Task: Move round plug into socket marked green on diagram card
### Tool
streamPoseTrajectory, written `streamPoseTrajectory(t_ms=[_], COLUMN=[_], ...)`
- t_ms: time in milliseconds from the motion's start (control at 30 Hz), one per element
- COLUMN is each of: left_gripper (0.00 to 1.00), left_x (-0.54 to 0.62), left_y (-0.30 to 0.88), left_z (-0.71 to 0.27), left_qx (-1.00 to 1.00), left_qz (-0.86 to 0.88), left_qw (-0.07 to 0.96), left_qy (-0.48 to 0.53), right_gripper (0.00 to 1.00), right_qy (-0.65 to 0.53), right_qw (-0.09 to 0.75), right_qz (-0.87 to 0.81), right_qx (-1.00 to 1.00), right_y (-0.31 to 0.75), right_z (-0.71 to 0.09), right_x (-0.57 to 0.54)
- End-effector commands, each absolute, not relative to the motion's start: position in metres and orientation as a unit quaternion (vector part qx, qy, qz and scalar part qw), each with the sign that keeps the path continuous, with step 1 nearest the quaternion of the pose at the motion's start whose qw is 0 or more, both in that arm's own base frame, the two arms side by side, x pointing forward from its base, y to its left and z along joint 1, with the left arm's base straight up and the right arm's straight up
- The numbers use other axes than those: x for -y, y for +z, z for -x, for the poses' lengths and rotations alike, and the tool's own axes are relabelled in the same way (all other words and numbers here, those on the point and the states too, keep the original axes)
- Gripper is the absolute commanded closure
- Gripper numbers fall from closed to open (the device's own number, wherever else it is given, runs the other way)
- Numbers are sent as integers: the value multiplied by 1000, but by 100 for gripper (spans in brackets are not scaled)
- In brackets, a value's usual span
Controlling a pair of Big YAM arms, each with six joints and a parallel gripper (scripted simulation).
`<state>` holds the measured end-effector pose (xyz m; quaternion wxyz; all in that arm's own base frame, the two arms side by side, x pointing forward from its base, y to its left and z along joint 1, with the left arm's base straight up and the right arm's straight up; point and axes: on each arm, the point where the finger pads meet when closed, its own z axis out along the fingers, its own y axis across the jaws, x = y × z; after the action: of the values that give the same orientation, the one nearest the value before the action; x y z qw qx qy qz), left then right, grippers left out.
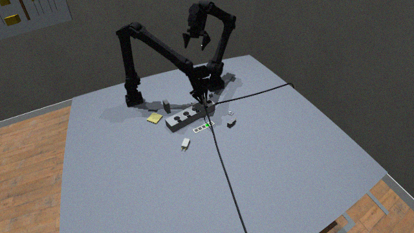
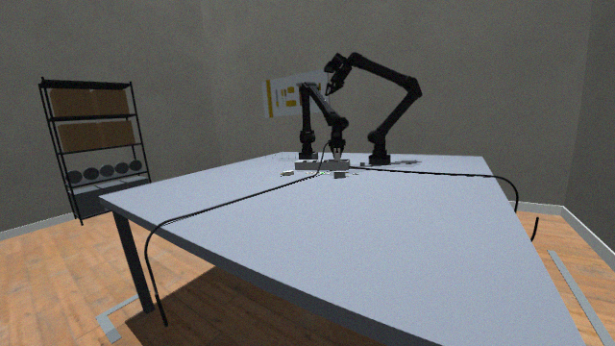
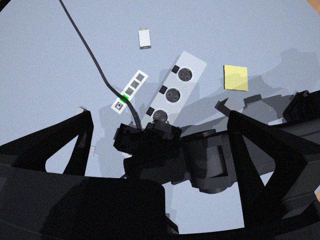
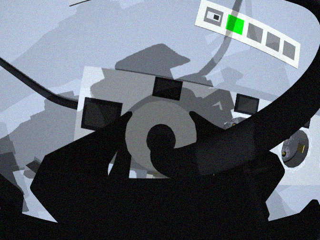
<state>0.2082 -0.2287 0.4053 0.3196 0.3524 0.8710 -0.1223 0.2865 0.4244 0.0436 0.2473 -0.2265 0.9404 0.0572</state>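
Grey walls back a black shelf rack (image 2: 86, 85) at the exterior view's left, brown boxes (image 2: 72, 102) filling two shelves. Near the top view's centre, the power strip (image 1: 172, 124) (image 2: 307, 165) (image 3: 192, 60) (image 4: 85, 80) bears the round plug (image 2: 337, 154) (image 4: 138, 129), gripped by the right gripper (image 1: 204, 101) (image 2: 337, 151) (image 3: 143, 138) (image 4: 160, 119); its depth cannot be told. Upper centre, the left gripper (image 1: 194, 48) (image 2: 329, 91) (image 3: 160, 118) gapes open

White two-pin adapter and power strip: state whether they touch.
Apart. The left wrist view shows bare table between the white two-pin adapter and the power strip's near end.
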Motion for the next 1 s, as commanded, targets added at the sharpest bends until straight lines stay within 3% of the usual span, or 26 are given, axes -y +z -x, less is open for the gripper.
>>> streamPoseTrajectory(t_ms=[0,167,267,967], left_gripper=[0,0,0,0], left_x=[230,230,230,230], left_y=[444,444,444,444], left_z=[-206,-206,-206,-206], left_qx=[-860,-860,-860,-860], left_qz=[-343,-343,-343,-343], left_qw=[350,350,350,350], left_qy=[-141,-141,-141,-141], right_gripper=[67,67,37,37], right_qy=[57,56,56,53], right_qw=[252,253,253,244], right_qz=[224,228,228,228], right_qx=[-940,-939,-939,-941], right_y=[55,55,55,72], right_z=[-299,-299,-299,-260], right_x=[-436,-436,-436,-420])
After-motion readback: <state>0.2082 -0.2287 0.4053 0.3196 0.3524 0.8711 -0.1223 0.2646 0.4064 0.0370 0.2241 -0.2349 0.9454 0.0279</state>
